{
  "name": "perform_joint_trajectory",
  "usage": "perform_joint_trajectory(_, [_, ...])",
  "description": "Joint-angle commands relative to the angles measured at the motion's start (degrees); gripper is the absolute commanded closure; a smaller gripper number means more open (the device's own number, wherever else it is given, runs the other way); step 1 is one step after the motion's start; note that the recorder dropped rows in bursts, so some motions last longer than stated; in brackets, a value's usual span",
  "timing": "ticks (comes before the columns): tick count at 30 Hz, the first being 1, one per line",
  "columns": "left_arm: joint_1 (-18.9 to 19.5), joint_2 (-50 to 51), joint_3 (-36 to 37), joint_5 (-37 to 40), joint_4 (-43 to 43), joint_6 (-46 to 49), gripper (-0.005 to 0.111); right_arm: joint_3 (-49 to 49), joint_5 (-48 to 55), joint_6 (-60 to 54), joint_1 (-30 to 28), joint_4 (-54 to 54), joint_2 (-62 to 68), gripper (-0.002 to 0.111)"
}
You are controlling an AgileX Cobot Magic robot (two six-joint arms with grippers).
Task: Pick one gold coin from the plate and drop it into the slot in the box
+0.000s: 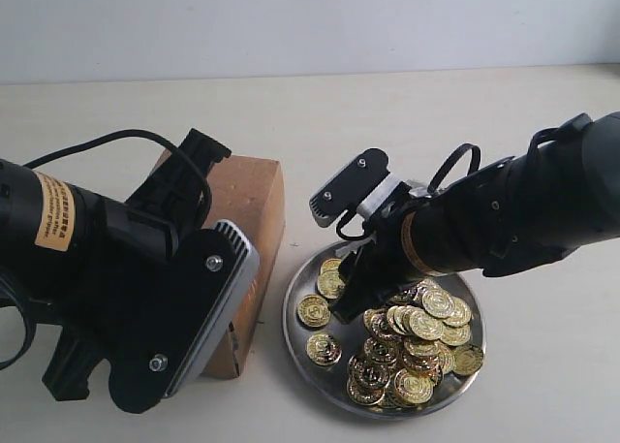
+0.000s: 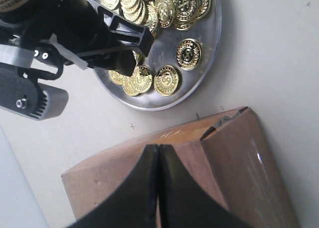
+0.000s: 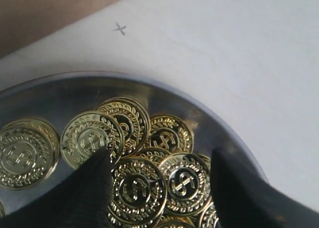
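The gold coins [image 1: 417,338] are heaped on the plate [image 1: 294,332], mostly on the side away from the box [image 1: 257,201], with a few lying flat and single on the bare metal nearer it. The right fingers [image 3: 92,190] stand wide, holding nothing, tips down at the heap's thin edge. They straddle two overlapping coins, so both might come up together. The plate sits well clear of the far edge of the tabletop [image 1: 387,113], and the box is just beside it on the left arm's side, a short carry. The left fingers [image 2: 147,188] are pressed shut and empty over the box top, apparently idle. I cannot make out the box slot behind that arm. The plate's raised rim blocks sliding a coin out sideways, so lifting straight up looks the freer way.
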Motion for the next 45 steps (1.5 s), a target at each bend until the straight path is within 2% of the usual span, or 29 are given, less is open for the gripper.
perform_joint_trajectory(1, [0.2,-0.4,0.3,-0.2,-0.8,-0.7,0.107,0.8,0.4,-3.0,0.1,2.2,-0.5,0.052])
perform_joint_trajectory(9, [0.2,-0.4,0.3,-0.2,-0.8,-0.7,0.107,0.9,-2.9,-4.7,0.4,3.8,-0.5,0.052])
perform_joint_trajectory(14, [0.2,-0.4,0.3,-0.2,-0.8,-0.7,0.107,0.9,0.0,-5.0,2.7,3.8,-0.5,0.054])
perform_joint_trajectory(22, [0.2,-0.4,0.3,-0.2,-0.8,-0.7,0.107,0.9,3.1,-5.7,2.9,5.6,-0.2,0.054])
perform_joint_trajectory(31, [0.2,-0.4,0.3,-0.2,-0.8,-0.7,0.107,0.9,3.4,-21.3,3.1,21.1,-0.2,0.054])
perform_joint_trajectory(45, [0.2,-0.4,0.3,-0.2,-0.8,-0.7,0.107,0.1,3.2,-22.3,3.1,21.5,2.6,0.054])
